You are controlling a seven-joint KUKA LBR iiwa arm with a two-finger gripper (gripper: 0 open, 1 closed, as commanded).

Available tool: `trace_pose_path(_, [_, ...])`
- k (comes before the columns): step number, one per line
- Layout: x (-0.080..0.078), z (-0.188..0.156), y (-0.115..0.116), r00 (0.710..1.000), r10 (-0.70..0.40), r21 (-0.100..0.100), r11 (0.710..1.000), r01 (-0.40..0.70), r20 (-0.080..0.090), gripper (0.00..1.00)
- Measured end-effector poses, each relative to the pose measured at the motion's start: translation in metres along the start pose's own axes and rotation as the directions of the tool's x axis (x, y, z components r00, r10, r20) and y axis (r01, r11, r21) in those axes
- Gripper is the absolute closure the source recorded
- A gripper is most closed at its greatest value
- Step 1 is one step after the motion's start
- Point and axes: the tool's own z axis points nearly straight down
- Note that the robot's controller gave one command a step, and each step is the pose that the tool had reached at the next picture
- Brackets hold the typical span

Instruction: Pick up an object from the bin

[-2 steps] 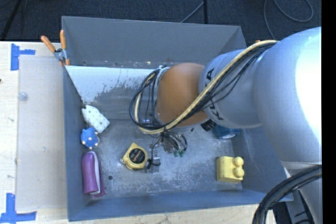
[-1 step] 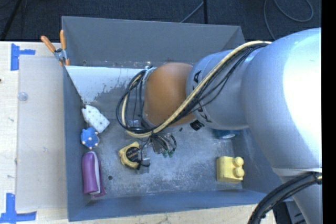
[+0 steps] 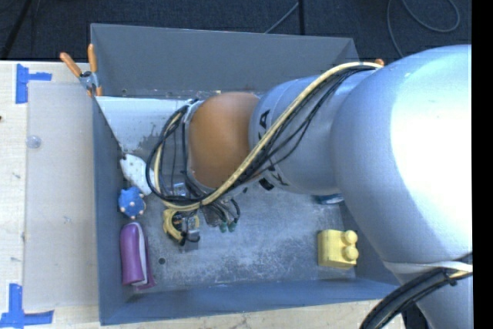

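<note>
In the camera view, the claw (image 3: 185, 231) is seen low in the left half of the bin (image 3: 262, 258), under the orange wrist cover (image 3: 219, 139) and a loop of cables (image 3: 163, 158). Whether it is open or closed cannot be told, and nothing is seen gripped. Something yellow is seen right at the claw; whether it is a loose thing or part of the robot cannot be told.

A purple bottle (image 3: 132, 254) lies along the left wall. A blue knobbly ball (image 3: 131, 202) lies just above it, and a white thing (image 3: 132, 166) further up. A yellow block (image 3: 337, 249) lies well apart to the right.

A miss is judged likely if the claw is shut over bare floor between these things. The rounded bottle could be rolled against the wall instead of being caught. The hanging cables could be snagged on the ball.

No brand, label or writing can be read. A dark mark on the arm's shell is crossed by cables and is not legible.
</note>
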Motion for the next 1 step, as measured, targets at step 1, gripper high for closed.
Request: trace_pose_path(1, [-0.0001, 0.0, -0.0009, 1.0, 0.003, 0.0, 1.0, -0.003, 0.0, 1.0])
